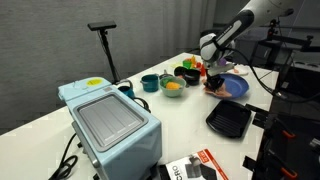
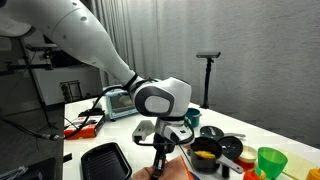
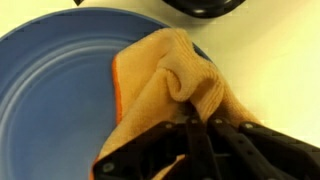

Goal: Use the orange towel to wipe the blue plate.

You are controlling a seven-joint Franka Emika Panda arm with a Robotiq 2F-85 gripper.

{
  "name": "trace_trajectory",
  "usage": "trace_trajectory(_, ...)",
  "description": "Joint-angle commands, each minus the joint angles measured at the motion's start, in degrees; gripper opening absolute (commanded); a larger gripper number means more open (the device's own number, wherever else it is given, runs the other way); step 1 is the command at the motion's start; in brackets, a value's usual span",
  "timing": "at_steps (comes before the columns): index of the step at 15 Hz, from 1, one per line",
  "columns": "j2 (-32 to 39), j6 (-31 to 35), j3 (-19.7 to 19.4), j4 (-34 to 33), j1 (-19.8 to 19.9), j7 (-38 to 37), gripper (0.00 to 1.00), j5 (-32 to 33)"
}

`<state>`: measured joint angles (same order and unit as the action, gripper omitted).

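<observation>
The blue plate fills the left of the wrist view; it also shows at the far right of the table in an exterior view. The orange towel lies bunched on the plate's right part. My gripper is shut on a raised fold of the towel and presses it onto the plate. In an exterior view the gripper sits low over the plate. In the other exterior view the gripper points down, and the towel is barely visible at the bottom edge.
A black tray lies near the table's front edge. A green bowl, a teal cup and other dishes stand left of the plate. A light blue toaster oven stands at the left. A black dish edge lies beyond the plate.
</observation>
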<state>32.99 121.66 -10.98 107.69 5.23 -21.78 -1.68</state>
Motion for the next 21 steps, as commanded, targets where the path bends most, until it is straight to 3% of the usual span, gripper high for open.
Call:
trace_trajectory(1,0.11,6.42,-0.11,3.72,2.61,1.12,0.01,-2.80)
trace_trajectory(6,-2.24,9.12,0.62,6.04,4.09,5.38,0.01,-3.90)
trace_trajectory(11,0.69,9.55,1.65,2.45,3.54,5.81,0.01,-4.29)
trace_trajectory(17,0.95,10.49,4.39,-0.66,1.43,6.25,0.01,-3.33)
trace_trajectory(21,-1.98,6.02,2.38,0.64,-2.04,1.74,0.01,0.81)
